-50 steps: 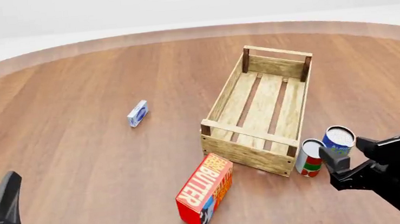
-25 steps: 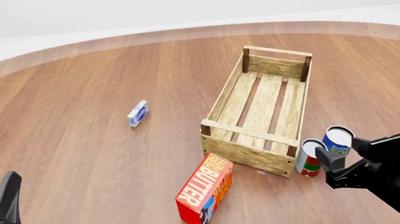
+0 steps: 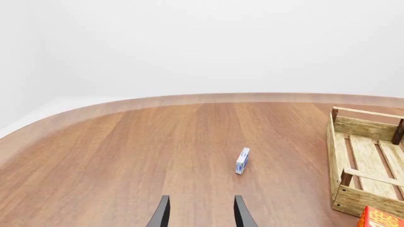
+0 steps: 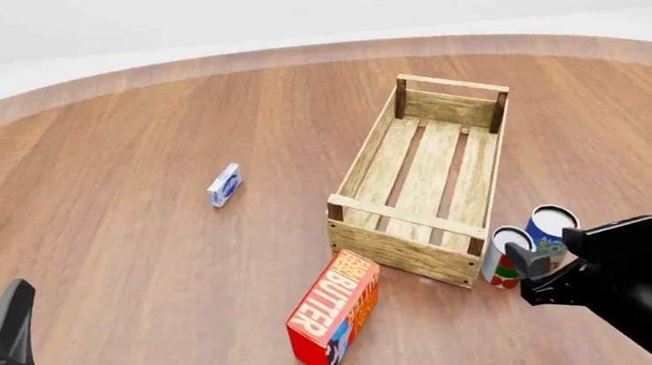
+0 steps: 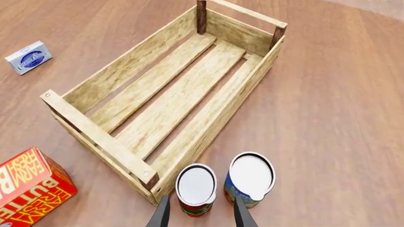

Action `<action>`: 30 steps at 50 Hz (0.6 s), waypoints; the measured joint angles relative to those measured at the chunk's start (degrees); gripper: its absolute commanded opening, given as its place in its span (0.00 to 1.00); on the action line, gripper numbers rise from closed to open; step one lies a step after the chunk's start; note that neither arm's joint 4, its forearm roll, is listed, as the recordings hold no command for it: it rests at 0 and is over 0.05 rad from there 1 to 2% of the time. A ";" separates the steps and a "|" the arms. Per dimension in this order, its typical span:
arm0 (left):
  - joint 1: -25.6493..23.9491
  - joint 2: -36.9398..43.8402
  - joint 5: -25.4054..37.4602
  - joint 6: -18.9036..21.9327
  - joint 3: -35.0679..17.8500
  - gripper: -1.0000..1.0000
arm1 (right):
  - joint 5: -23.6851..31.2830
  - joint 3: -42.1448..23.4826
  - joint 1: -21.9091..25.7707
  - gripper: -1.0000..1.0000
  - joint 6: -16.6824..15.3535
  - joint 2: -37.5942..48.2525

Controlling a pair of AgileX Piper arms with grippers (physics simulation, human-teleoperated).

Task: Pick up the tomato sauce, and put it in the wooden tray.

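Right wrist view: tomato sauce (image 5: 196,188) upright on the bench, touching the wooden tray (image 5: 165,101) corner, dead ahead of the right gripper (image 5: 197,215). Gripper open, empty, roughly can-wide. Blue can (image 5: 250,178) probably touching. Left gripper (image 3: 198,213) open, far off.

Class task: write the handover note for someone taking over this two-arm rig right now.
Left end effector: open, holding nothing, away from the job.
Right end effector: open, poised over the red, white and green tomato sauce can, not gripping.
Can stands on the table by the near corner of the light-wood slatted tray, beside a blue-labelled can.
Done: approach.
Left: grasp, lift, place in tray.
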 measured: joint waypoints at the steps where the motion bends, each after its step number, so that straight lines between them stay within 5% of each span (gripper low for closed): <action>1: 0.00 0.00 0.00 0.00 0.00 1.00 | -0.18 -0.03 0.00 1.00 0.00 0.28; 30: 0.00 0.00 0.00 0.00 0.00 1.00 | -7.56 -0.01 0.28 1.00 0.59 9.08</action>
